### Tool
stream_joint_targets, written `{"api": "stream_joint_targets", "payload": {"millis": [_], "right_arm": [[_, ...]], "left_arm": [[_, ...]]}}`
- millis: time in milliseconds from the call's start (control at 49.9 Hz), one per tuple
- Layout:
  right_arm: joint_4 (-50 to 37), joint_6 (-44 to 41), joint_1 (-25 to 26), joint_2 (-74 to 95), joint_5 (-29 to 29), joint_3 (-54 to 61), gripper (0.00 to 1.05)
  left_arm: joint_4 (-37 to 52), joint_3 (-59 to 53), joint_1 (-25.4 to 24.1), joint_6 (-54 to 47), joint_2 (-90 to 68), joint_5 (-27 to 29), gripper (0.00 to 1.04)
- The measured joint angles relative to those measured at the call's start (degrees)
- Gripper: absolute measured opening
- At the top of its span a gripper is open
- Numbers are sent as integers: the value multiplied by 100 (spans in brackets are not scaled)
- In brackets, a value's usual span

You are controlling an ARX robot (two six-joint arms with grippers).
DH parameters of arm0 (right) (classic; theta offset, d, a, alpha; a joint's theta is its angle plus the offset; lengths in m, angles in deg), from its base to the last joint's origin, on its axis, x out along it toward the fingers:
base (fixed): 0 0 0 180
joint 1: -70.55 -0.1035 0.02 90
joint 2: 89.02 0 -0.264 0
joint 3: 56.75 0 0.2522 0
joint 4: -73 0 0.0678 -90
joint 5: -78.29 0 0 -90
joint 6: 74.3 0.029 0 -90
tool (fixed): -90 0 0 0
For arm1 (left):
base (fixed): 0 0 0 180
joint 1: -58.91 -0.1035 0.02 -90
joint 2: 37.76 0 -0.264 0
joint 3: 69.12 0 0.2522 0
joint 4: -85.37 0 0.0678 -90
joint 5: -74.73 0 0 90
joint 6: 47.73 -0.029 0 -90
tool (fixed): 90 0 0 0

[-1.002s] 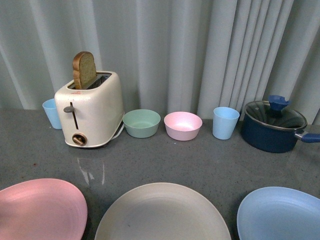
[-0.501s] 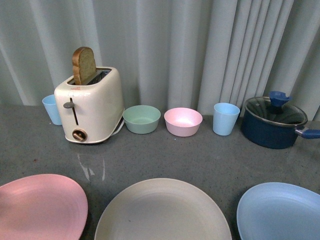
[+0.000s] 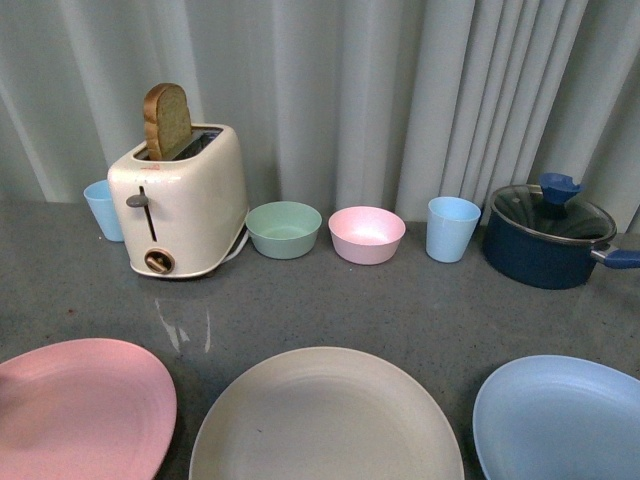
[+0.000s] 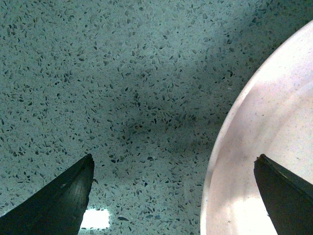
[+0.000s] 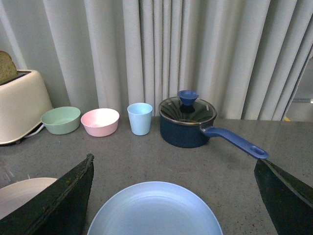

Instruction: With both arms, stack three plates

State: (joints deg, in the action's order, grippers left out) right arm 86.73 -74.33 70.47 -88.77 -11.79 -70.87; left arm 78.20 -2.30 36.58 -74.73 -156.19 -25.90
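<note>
Three plates abreast (pink (image 3: 85,405), beige (image 3: 325,420), blue (image 3: 560,420))

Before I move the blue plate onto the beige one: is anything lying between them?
Nothing visible. Only bare counter separates the blue plate from the beige plate; the pink bowl, cup and pot stand farther back. Nothing shows between the open right hand and the blue plate.

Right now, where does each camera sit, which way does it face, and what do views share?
Front view: on the body, facing the curtain across the counter, over the pink plate, beige-grey plate and light blue plate; no arm shows.
Left wrist view: looks straight down at counter and pink plate rim; left tool shows, fingertips apart.
Right wrist view: low, facing the curtain over the light blue plate and saucepan; right tool shows, fingertips apart.
Shared: front and right wrist both show light blue plate and saucepan.
</note>
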Motion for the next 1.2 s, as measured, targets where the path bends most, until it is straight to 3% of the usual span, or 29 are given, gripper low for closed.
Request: {"api": "stream_joint_targets", "payload": {"millis": [301, 401, 682, 782, 862, 1203], "right_arm": [[0, 0, 0, 0, 0, 0, 97], [0, 0, 0, 0, 0, 0, 97], [0, 0, 0, 0, 0, 0, 97], [0, 0, 0, 0, 0, 0, 97], [0, 0, 0, 0, 0, 0, 97], [0, 0, 0, 0, 0, 0, 97]], "left_arm": [[-243, 61, 22, -2, -111, 2, 96], [-321, 94, 28, 4, -116, 15, 80], [-365, 133, 42, -13, -107, 61, 22], [-474, 170, 9, 9, -44, -103, 10], [-570, 208, -4, 55, -2, -216, 5], [-1624, 739, -286, 326, 748, -599, 3]]}}
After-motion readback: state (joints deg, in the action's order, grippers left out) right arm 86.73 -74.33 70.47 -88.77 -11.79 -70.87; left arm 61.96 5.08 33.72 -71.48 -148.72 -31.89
